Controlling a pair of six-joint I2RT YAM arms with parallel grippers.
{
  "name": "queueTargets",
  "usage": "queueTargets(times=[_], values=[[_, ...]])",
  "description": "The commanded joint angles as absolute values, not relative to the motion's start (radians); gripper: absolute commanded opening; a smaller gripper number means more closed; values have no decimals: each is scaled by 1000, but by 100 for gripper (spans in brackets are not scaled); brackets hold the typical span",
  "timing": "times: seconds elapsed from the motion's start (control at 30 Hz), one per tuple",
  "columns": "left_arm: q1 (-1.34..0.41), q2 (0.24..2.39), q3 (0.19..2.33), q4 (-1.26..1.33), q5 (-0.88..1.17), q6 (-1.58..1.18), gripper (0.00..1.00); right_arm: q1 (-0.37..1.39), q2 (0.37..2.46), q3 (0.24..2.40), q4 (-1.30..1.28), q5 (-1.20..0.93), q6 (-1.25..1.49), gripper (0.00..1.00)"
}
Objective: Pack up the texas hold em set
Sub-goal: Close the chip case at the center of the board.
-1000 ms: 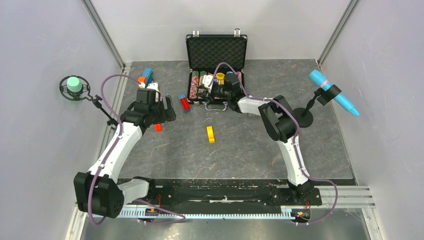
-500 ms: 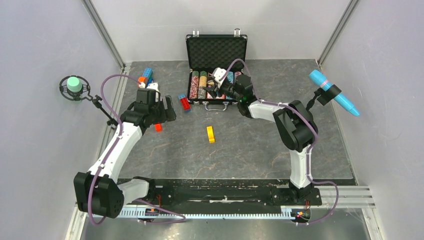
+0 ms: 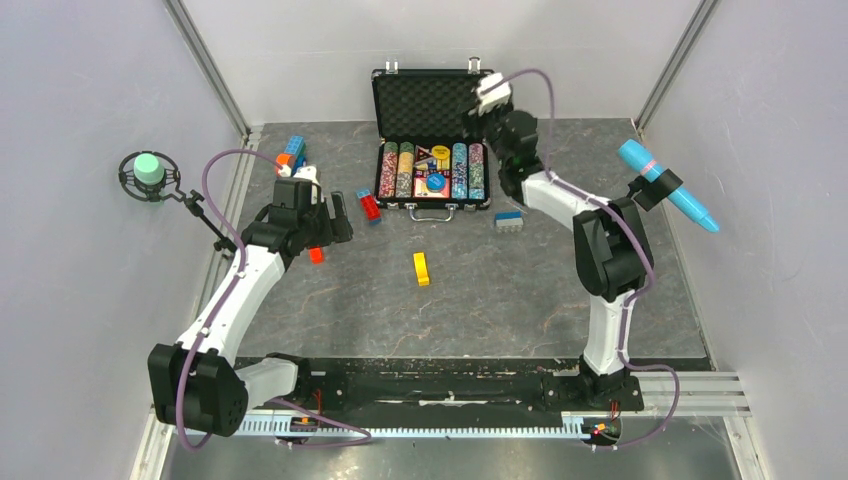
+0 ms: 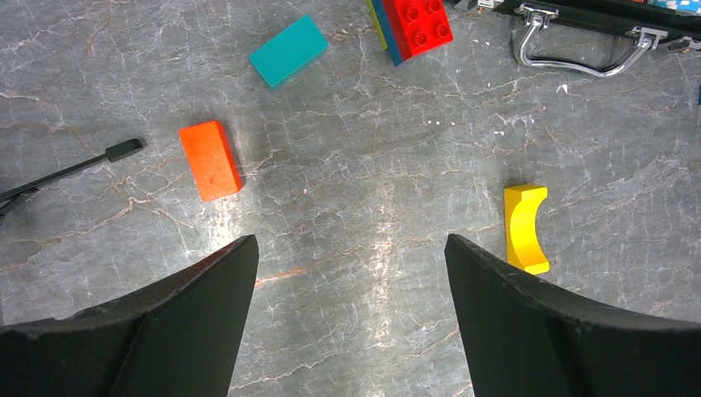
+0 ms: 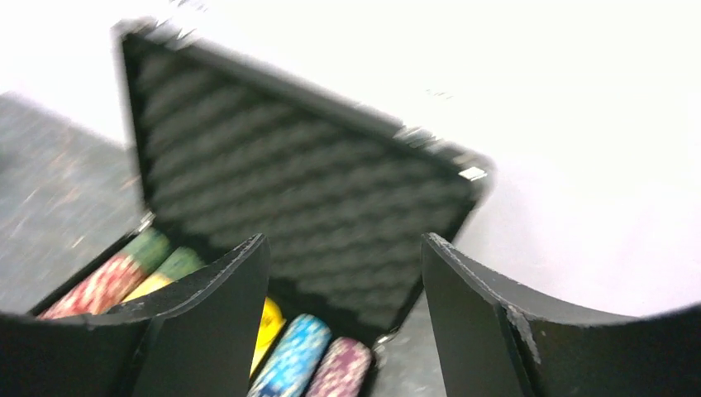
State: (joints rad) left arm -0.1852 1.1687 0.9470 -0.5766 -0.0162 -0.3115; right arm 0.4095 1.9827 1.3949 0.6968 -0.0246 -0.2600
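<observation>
My right gripper [image 5: 343,241] hovers with jaws apart and empty, just before the raised foam lid [image 5: 289,190] of the texas hold em set [image 3: 430,108], open at the table's far middle. My left gripper [image 4: 351,248] hangs spread, empty. The lid looks stiff and light; I'd push its top edge.

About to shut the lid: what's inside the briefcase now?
Four chip rows, two each side; between them a blue round piece, a yellow disc and other bits too small to identify. Anything beneath them is covered.
</observation>
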Motion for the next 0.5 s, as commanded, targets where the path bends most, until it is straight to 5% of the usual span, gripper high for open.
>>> queueTargets(times=[0.0, 0.27, 0.47], values=[[-183, 1156, 942, -539, -5, -249, 90, 344, 2056, 1593, 664, 146, -156, 70], [-183, 1156, 940, -538, -5, -245, 90, 252, 2265, 1898, 607, 166, 119, 70], [-182, 1155, 940, -538, -6, -242, 90, 208, 2344, 1921, 760, 112, 438, 70]])
